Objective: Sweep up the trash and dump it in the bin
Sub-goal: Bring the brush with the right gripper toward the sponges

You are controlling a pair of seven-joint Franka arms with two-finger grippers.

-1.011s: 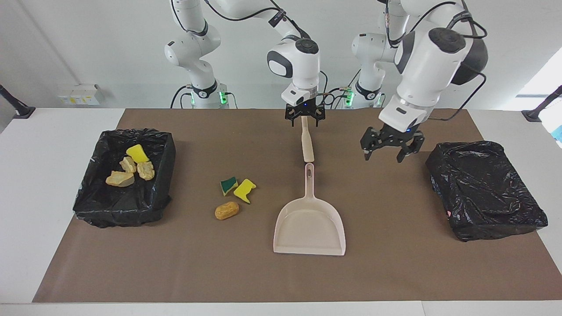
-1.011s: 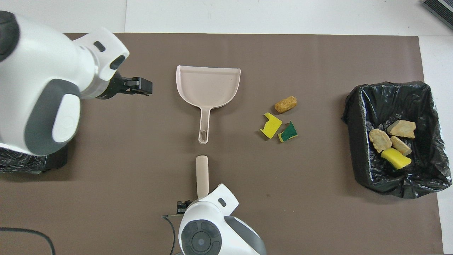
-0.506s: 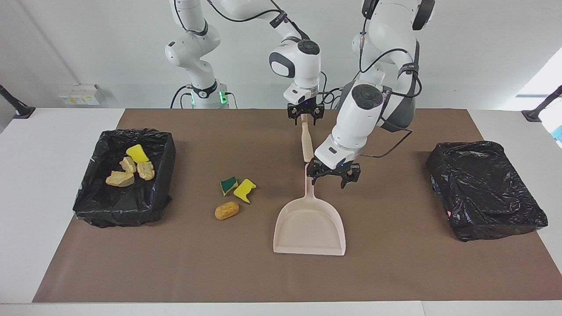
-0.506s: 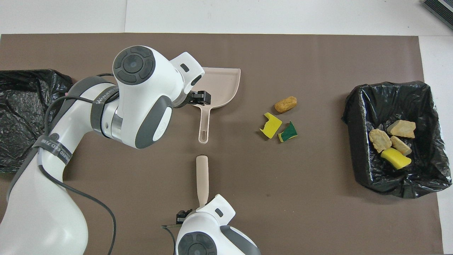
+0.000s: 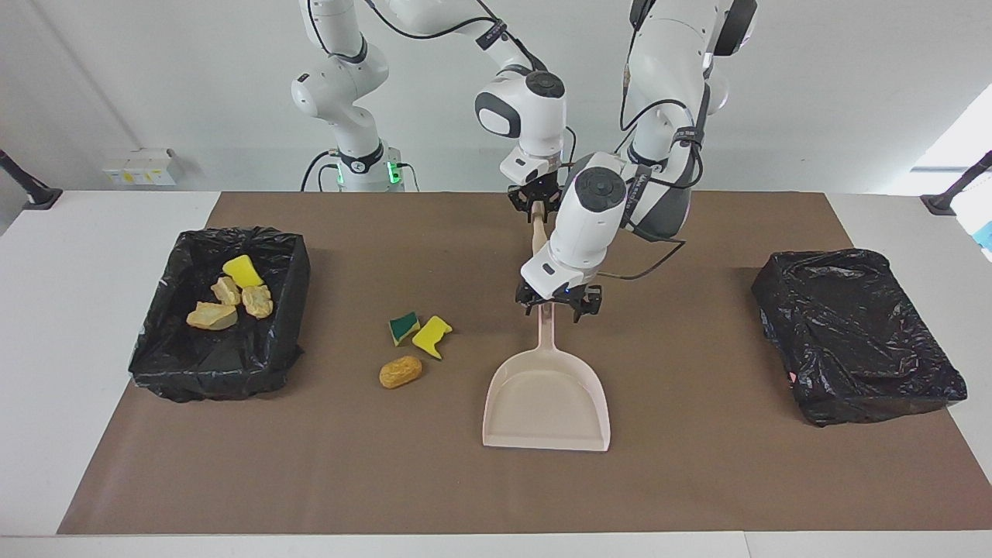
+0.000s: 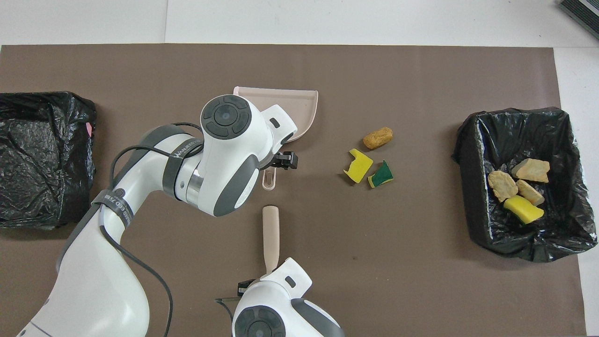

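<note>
While four pieces of the trash (image 5: 229,298) are already gathered in the open, black-lined bin (image 5: 209,380) at the right arm's end of the counter (image 5: 697,480), three are yet to be swept: a green-and-yellow sponge bit (image 5: 404,327), a yellow sponge bit (image 5: 432,335) just beside it, and an orange-brown lump (image 5: 401,372) a little farther from the robots. All three are seen between that bin and the dustpan (image 5: 546,403).

The end of a beige brush handle (image 6: 270,234) is pinched by the right hand (image 5: 536,205), near the robots' edge of the counter. The left hand (image 5: 556,310) is lowered over the dustpan's handle (image 5: 548,329) with its fingers spread to either side, and no grip is yet taken. A second bin (image 5: 856,333), covered in black plastic, is left untouched at the left arm's end.

The scraps are judged to be light and soft. The sponge bits are likely to be squashed or flipped by a hard push, and the rounded lump may be sent rolling, so low, gentle strokes are called for. The dustpan is taken to be stiff, light plastic, best gripped along its narrow handle, with its open lip kept flat on the counter.
</note>
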